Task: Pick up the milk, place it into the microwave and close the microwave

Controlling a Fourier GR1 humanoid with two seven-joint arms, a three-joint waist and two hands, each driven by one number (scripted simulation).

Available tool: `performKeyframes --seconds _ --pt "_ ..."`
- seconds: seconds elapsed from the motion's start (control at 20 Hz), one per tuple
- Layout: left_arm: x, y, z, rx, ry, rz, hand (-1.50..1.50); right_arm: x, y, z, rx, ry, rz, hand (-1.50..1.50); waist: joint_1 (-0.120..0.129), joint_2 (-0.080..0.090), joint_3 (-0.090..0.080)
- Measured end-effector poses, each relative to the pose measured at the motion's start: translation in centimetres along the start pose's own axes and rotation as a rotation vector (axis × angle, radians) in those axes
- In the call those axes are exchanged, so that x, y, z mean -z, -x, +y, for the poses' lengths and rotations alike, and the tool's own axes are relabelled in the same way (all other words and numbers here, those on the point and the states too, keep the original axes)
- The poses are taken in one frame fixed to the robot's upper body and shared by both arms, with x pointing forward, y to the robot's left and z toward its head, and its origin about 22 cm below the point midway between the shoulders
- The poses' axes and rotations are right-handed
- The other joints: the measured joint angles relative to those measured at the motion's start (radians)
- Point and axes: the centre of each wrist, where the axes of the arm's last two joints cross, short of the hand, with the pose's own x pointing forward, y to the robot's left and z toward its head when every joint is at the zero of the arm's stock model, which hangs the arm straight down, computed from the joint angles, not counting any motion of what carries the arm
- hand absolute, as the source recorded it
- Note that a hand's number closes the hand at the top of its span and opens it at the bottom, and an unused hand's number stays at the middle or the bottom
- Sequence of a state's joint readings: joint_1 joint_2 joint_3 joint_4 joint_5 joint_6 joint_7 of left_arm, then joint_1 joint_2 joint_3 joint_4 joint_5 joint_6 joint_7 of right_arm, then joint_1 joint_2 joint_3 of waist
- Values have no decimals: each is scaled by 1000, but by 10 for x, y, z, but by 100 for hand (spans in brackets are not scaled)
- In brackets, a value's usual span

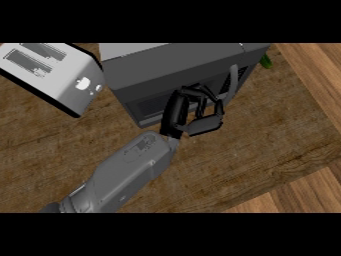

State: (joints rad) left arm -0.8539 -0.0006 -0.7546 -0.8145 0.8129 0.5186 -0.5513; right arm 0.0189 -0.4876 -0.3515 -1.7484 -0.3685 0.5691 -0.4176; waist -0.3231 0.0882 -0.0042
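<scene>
Desk (276, 150): microwave (173, 67) at top centre, door shut; toaster (47, 75) to its left; one hand (191, 112), side unclear, against the microwave's front, its fingers (202, 97) curled, holding nothing visible; milk not visible, possibly inside the microwave.

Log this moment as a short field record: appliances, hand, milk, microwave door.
microwave: dark grey box at top centre of the wooden counter
toaster: silver, left of the microwave
hand in view: one black hand at the microwave's front, fingers curled
which hand: cannot tell
milk: not visible
microwave door: state unclear; hand covers part of the front
green item: sliver at the microwave's right edge
</scene>
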Motion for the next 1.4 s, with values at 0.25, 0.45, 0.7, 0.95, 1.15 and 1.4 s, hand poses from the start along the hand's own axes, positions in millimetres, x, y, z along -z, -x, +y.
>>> performKeyframes --seconds 0.25,0.45,0.7,0.95,1.15,1.4 --pt "0 1 0 -16 0 -17 150 6 -4 -11 -16 6 -1 -150 0 3 2" --pt "0 2 0 -19 -4 -32 150 11 -10 -20 -36 5 -3 -150 -3 2 2" --pt "0 3 0 -30 -10 -46 150 16 -17 -31 -60 6 -10 -150 -6 3 3" --pt "0 4 0 -33 -13 -60 150 21 -23 -41 -87 -1 -12 -150 -7 5 5" --pt "0 5 0 -35 -16 -70 150 24 -32 -52 -131 -8 -5 -150 -7 6 6" --pt "0 5 -1 -42 -22 -84 150 27 -38 -63 -160 -5 -9 -150 -9 8 7"
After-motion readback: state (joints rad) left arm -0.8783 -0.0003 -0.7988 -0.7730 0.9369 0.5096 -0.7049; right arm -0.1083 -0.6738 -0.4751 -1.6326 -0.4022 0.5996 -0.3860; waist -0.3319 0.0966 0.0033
